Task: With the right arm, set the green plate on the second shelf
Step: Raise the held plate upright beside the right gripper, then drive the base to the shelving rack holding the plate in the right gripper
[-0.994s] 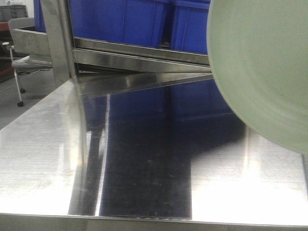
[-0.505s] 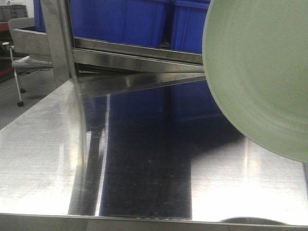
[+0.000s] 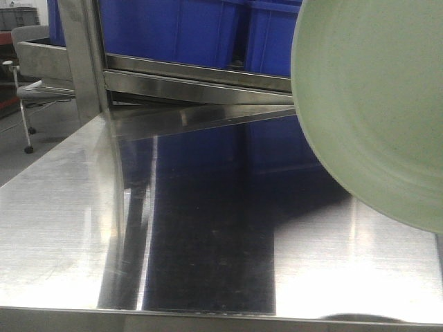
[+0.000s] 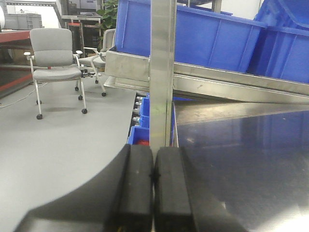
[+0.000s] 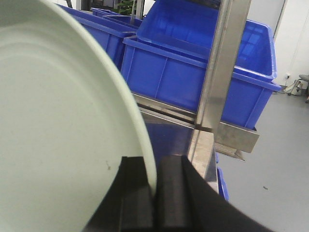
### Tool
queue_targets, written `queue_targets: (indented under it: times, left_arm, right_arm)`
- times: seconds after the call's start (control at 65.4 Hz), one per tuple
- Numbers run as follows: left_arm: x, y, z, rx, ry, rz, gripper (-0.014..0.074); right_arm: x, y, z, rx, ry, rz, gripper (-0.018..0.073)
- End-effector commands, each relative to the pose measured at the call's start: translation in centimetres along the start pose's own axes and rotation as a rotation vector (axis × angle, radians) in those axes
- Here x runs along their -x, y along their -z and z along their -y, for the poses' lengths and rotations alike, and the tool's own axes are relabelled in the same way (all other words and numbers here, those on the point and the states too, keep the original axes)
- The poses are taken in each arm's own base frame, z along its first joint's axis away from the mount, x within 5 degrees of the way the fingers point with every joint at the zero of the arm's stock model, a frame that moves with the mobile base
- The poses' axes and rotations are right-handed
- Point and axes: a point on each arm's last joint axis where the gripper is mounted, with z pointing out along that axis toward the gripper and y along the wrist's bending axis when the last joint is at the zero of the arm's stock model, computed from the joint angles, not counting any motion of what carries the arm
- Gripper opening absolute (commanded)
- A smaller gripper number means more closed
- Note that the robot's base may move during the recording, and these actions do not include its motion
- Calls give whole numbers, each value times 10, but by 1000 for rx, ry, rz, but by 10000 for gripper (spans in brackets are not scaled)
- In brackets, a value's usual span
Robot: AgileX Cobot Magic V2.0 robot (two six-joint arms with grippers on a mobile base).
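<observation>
Your steel worktop (image 3: 62, 228), blue bins (image 3: 180, 28) behind. Your right gripper (image 5: 154, 176) clamps the green plate (image 3: 374, 104) by its rim; left gripper (image 4: 153, 169) pressed shut.

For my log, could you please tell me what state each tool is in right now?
Left tool: closed, empty.
Right tool: closed on the green plate.

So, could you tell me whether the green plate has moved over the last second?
Yes: the green plate shifted slightly left and down, covering more of the blue bin.
</observation>
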Motion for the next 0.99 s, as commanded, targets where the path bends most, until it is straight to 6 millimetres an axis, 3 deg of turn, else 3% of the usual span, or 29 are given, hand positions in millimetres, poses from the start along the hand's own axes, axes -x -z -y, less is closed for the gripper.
queue_targets:
  times: [0.0,0.979]
  left_arm:
    - [-5,0,0,-1,17,60,130]
    - [-5,0,0,-1,17,60,130]
  right_arm:
    - [21,1,2,-10,-9,134,57]
    - [21,1,2,-10,-9,134,57]
